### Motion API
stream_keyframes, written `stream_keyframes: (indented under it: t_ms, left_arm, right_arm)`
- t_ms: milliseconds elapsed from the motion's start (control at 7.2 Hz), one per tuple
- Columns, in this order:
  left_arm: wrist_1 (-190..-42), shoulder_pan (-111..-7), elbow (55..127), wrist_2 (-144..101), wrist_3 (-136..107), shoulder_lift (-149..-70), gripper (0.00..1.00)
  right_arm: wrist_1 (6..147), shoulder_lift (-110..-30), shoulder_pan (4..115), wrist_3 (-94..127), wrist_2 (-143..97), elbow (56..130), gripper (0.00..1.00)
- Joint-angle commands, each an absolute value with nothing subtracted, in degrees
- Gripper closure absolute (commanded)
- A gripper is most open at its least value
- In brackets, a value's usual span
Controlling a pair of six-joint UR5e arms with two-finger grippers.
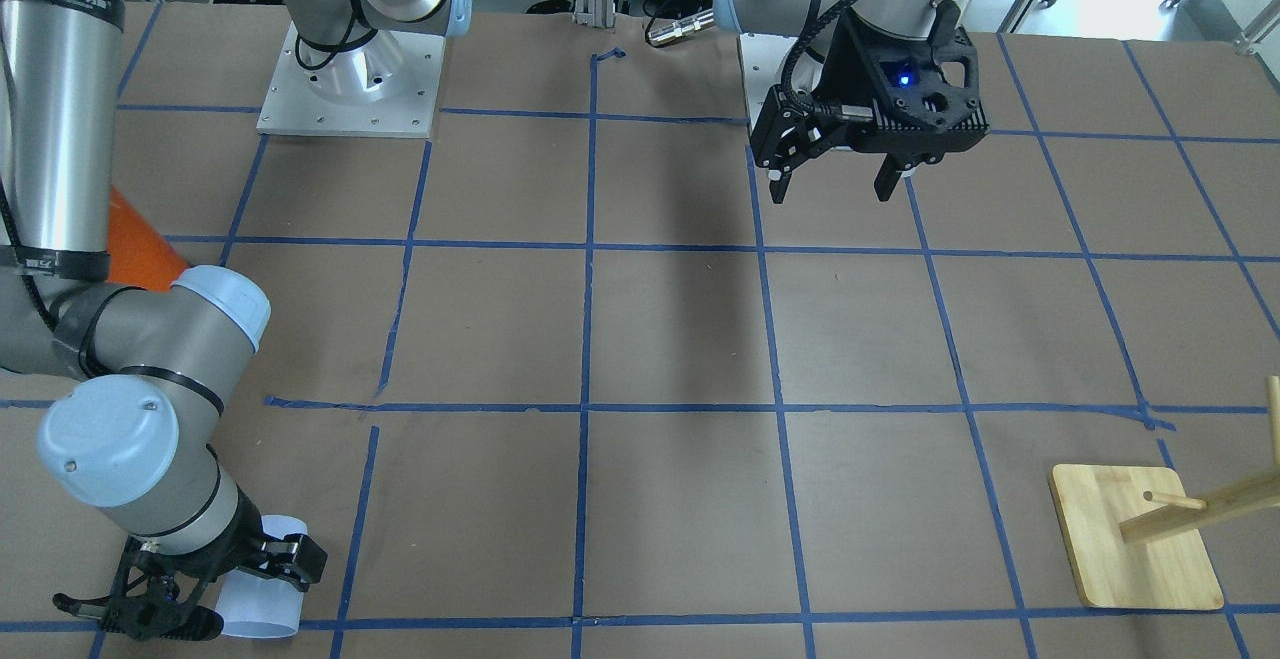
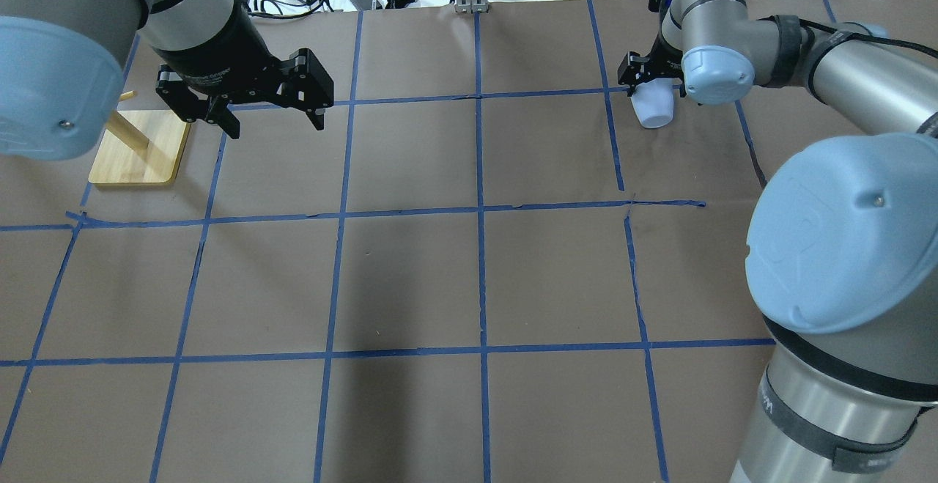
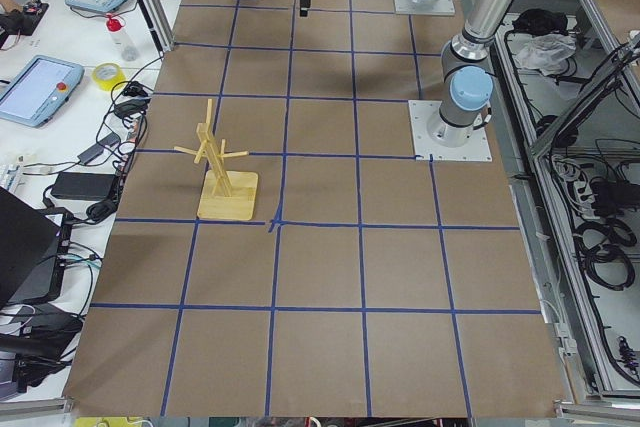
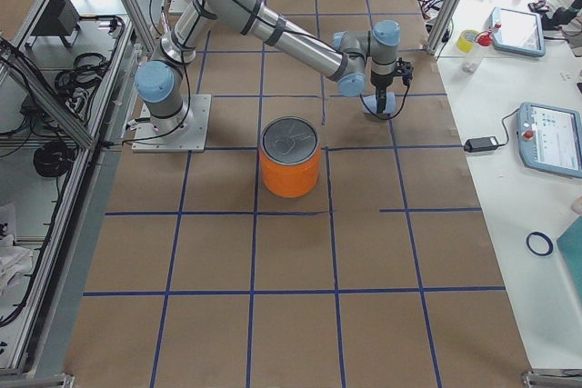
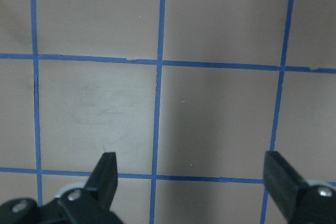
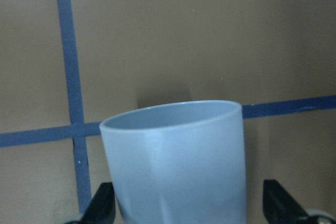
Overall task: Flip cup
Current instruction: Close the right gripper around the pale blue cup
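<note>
Cup [image 1: 262, 594] first: in the front-facing view it is at the near edge of the desk [image 1: 680, 339], bottom left, apparently lying on its side between the spread fingers of the right tool [image 1: 245, 594]. An orange container [image 1: 140, 239] peeks out behind that arm. The left tool [image 1: 832, 189] hangs above the desk near its arm's base, fingers wide apart and holding nothing. A wooden peg stand [image 1: 1135, 539] is at lower right.

Overhead, the cup shows pale just under the right tool on the far right of the desk. It is well apart from the left tool, which hovers near the stand.

From the right end, the orange container with its silver top stands mid-desk, and the cup is beyond it, beneath the right tool.

The left wrist camera sees only taped desk between two separated fingers [image 5: 107, 174].

The right wrist camera shows the cup's side wall and rim between the fingers. The finger on the picture's right stands clear of the wall, so nothing is pinched.
</note>
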State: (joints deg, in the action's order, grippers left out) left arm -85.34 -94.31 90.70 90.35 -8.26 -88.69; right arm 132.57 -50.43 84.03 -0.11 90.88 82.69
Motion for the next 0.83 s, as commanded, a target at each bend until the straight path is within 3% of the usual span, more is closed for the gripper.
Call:
stream_keyframes:
  t_ms: [0,139,417,694]
  left_arm:
    - [-85.3,-94.3,90.7,90.4,-8.3,-88.7,0.00]
    - [-85.3,-94.3,90.7,90.4,-8.3,-88.7,0.00]
    - [-85.3,-94.3,90.7,90.4,-8.3,-88.7,0.00]
    - [-85.3,-94.3,90.7,90.4,-8.3,-88.7,0.00]
  right_arm:
    - [134.3,-48.9,84.0,0.1,90.9,82.4,0.00]
    - [135.2,-48.2,84.0,0.0,90.4,82.4,0.05]
    - [135.4,-48.5,84.0,-0.2,90.3,82.3,0.60]
    - [134.7,-50.1,86.6,-1.5,90.4,79.9,0.67]
